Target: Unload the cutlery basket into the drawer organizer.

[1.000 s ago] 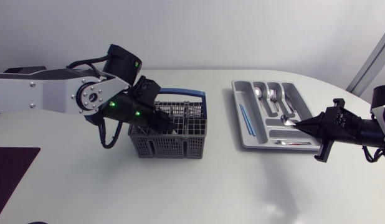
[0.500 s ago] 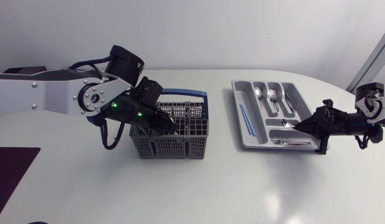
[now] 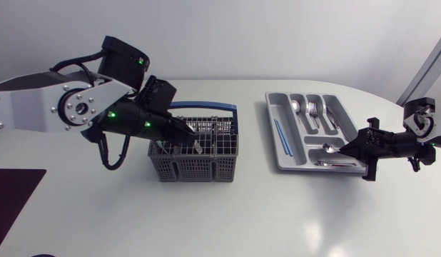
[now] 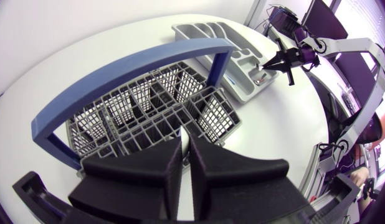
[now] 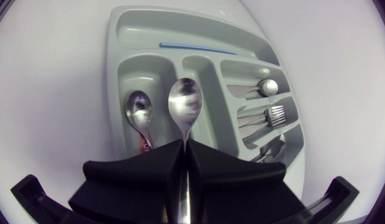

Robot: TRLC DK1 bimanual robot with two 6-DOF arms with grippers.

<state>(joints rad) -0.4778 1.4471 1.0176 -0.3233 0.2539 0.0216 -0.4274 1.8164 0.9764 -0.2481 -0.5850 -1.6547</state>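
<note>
The grey cutlery basket (image 3: 206, 168) with a blue handle (image 4: 136, 70) stands left of the table's middle. My left gripper (image 3: 194, 143) dips into its top from the left, fingers (image 4: 149, 171) pressed shut on a thin, light piece of cutlery sticking out between them. The grey drawer organizer (image 3: 273, 114) lies at the right. My right gripper (image 3: 343, 148) is at its near right corner, shut on the handle of a steel spoon (image 5: 185, 106). The spoon's bowl hangs over the organizer's near compartments, beside another spoon (image 5: 138, 112) lying there.
The organizer also holds two thin blue sticks (image 3: 281, 135) in its left slot, a fork (image 5: 273, 115) and a further spoon (image 5: 265, 87) in the far slots. A dark mat (image 3: 13, 196) covers the table's front left corner.
My left gripper has shut inside the basket while its arm swung a little left and up. My right wrist has turned and shifted slightly nearer, still carrying the spoon over the organizer.
</note>
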